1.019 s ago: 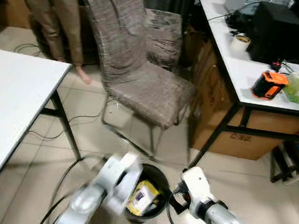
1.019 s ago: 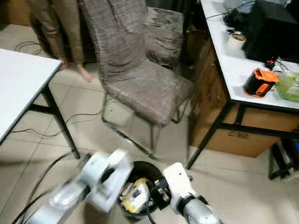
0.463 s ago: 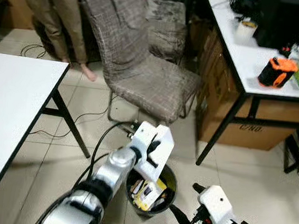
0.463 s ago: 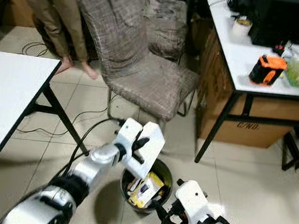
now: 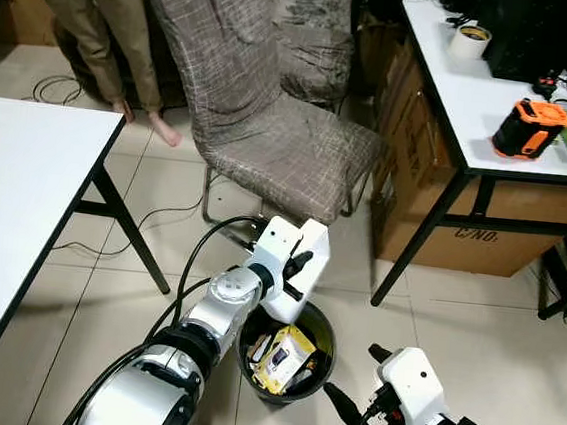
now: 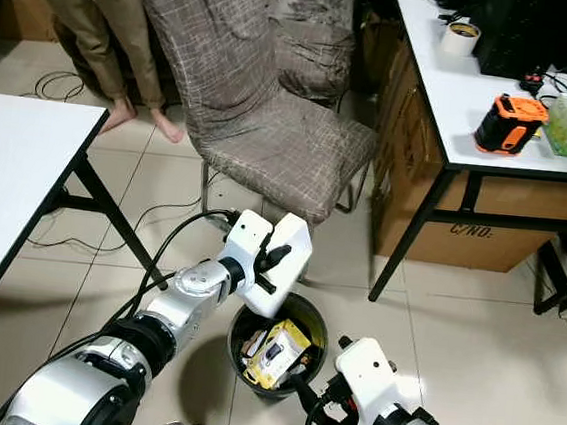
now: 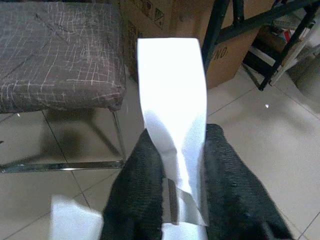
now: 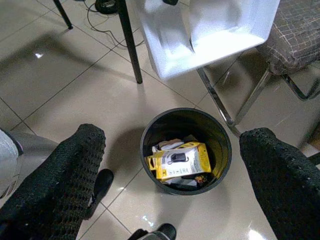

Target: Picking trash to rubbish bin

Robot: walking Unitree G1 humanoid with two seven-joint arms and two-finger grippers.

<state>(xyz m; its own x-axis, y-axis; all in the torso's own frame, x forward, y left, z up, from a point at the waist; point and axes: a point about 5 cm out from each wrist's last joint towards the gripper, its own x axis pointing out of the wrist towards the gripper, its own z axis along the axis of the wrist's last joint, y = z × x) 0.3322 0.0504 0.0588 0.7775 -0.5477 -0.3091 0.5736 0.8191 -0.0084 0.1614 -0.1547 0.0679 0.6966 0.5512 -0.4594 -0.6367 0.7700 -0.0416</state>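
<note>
the white foam tray [image 6: 281, 256] is pinched between the two black fingers [image 7: 135, 197] of the left end effector [image 7: 175, 200], held tilted just above the rim of the black rubbish bin [image 5: 324, 329] on the tiled floor. inside the bin lies a yellow package [image 8: 181, 161] among other trash. the right end effector [image 8: 165, 180] hangs low beside the bin, fingers spread wide and empty. a fabric-covered chair [image 5: 272, 121] stands behind the bin; a desk [image 5: 495, 102] stands to the right, carrying an orange tool [image 5: 529, 128]
</note>
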